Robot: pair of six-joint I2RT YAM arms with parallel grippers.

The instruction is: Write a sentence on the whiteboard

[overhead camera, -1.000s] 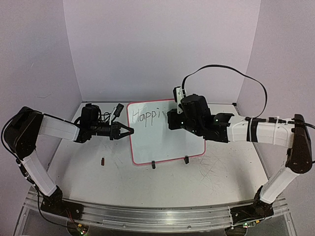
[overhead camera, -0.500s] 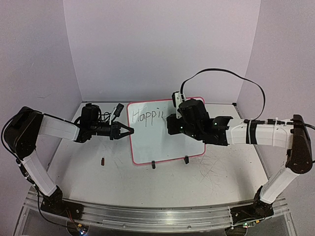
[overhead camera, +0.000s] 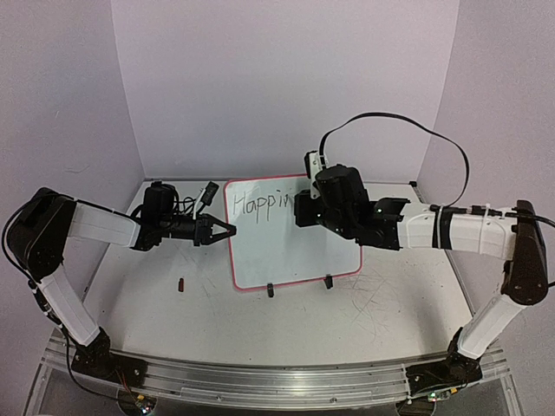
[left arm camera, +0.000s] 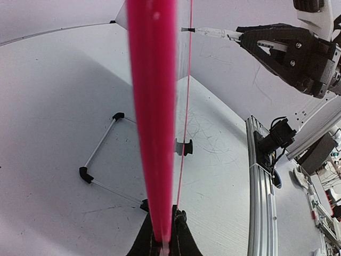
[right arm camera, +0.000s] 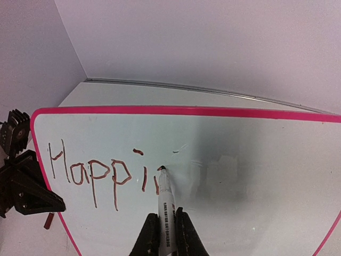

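Note:
The whiteboard stands tilted on the table, white with a pink frame; the left wrist view shows that frame edge-on. My left gripper is shut on the board's left edge. My right gripper is shut on a white marker, whose tip touches the board. The sentence reads "Happi" in dark red, and a partly drawn letter follows under the tip.
Two black clip feet hold the board's lower edge. A small dark cap lies on the tabletop left of the board. A thin wire stand sits behind the board. A black cable loops above the right arm.
The right gripper dipped down the board and came back up. The marker added strokes of a new letter after the "i". The left gripper has kept its hold.

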